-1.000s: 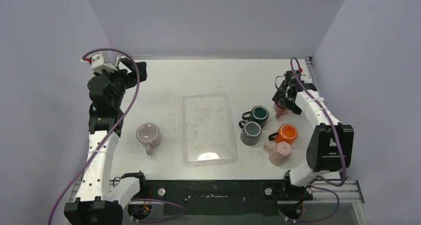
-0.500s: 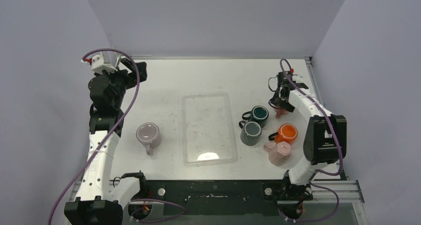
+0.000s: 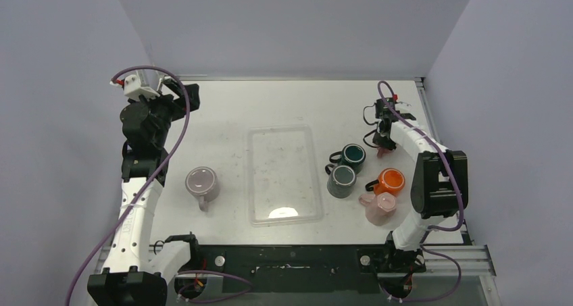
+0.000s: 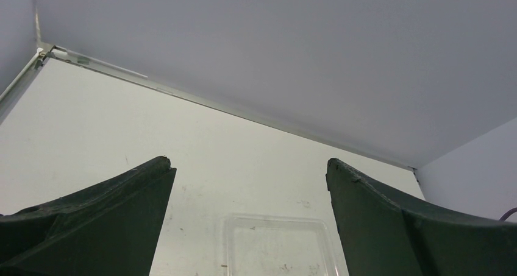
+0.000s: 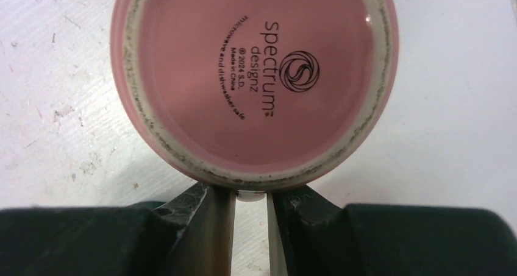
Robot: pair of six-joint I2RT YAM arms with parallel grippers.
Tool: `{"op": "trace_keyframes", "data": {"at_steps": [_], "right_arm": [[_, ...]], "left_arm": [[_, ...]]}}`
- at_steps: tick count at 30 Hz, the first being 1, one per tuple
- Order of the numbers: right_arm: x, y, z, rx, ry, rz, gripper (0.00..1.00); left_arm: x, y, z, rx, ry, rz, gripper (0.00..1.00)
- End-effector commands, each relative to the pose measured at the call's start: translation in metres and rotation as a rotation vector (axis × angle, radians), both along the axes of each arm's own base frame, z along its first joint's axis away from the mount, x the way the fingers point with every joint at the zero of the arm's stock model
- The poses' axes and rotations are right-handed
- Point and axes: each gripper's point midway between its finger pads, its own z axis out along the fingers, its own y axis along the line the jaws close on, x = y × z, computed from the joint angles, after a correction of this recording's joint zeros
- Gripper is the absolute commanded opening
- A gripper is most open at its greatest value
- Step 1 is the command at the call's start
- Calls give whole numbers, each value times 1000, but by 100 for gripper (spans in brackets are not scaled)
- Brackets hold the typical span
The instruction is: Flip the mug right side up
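Note:
A pink mug stands upside down on the table at the far right, its printed base facing the right wrist camera. My right gripper is shut on the mug's handle, which sits pinched between the two fingers. In the top view only a sliver of this mug shows under the right gripper. My left gripper hangs open and raised at the far left, with nothing between its fingers.
A clear plastic tray lies mid-table. Just left of and in front of the held mug stand a teal mug, a grey mug, an orange mug and a pale pink mug. A mauve mug sits at the left.
My right gripper swung a little left and back over the pink mug, and its jaws went from wide to shut on the handle. The left arm stayed still.

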Motion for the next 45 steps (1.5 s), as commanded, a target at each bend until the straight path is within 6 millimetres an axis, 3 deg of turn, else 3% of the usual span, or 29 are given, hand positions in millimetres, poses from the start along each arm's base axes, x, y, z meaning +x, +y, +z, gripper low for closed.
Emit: {"op": "trace_keyframes", "data": {"at_steps": [1,7,19,31,40,45], "right_arm": [[15,-16,18,-81,-80,-29,9],[26,-18,37,-96,-197,-23,5],[54,-23,101,-93,-443,-69,5],[85,-7,172,-14,-630,-34,5],[90,7,197,5,-657,0,5],[91,23,207,22,-692,40,5]], "left_arm": [[0,4,12,-12,-52,22,96],[1,2,11,-39,-43,16,96],[4,-7,4,-130,-18,-21,96],[11,-31,-7,-210,11,-127,96],[3,-36,-39,-342,108,-118,96],[3,-38,-45,-345,134,-128,96]]}}
